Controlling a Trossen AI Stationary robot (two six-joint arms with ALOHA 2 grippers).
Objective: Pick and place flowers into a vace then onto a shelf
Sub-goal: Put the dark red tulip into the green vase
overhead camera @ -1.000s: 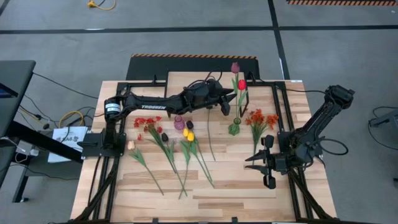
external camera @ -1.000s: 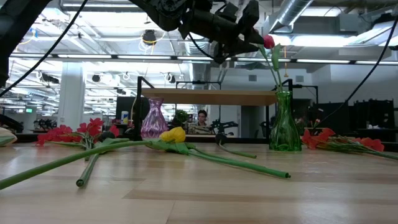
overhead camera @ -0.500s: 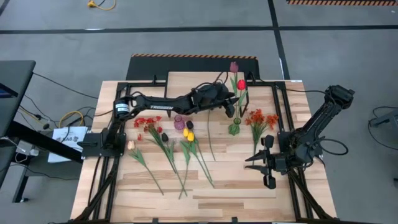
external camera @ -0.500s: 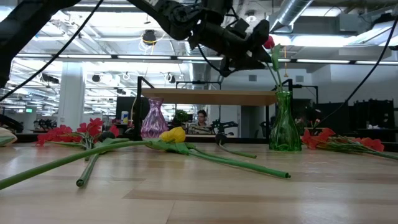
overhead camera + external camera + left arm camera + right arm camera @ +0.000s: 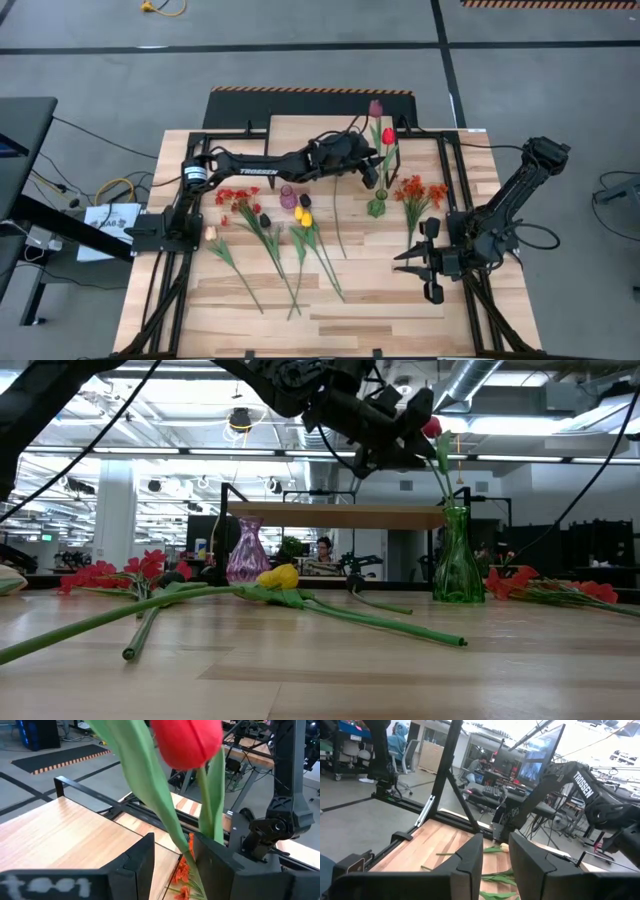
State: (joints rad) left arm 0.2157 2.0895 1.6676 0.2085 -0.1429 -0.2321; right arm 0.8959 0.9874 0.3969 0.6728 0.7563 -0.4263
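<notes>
1. Over the last second the left arm has reached further toward the right of the high view, carrying its gripper (image 5: 372, 172) up to the red tulip (image 5: 388, 136) standing in the green vase (image 5: 376, 207). In the last half second it has barely shifted.

2. In the low view the left gripper (image 5: 408, 432) sits high in the upper middle of the frame, just beside the red tulip (image 5: 431, 427) and above the green vase (image 5: 459, 557).

3. In the left wrist view the tulip's stem and leaf (image 5: 165, 815) run down between the two dark fingers (image 5: 137, 860), which stand apart with a gap on the left side of the stem. The left gripper looks open around the stem, not clamped on it.

4. I judge this means the red tulip is already seated in the vase and the arm is either letting go of it or settling it upright; the vase has yet to go on the shelf (image 5: 335, 515).

5. The other flowers (image 5: 262, 220), apart from a purple tulip also standing in the green vase, lie flat on the bench (image 5: 350, 315) in the middle of the high view, with an orange-red spray (image 5: 418, 190) to the right of the green vase. A purple vase (image 5: 247, 552) stands left of centre in the low view.

6. The right gripper (image 5: 425, 262) waits at the lower right of the high view, well apart from the flowers, its fingers (image 5: 470, 865) spread and holding nothing.
</notes>
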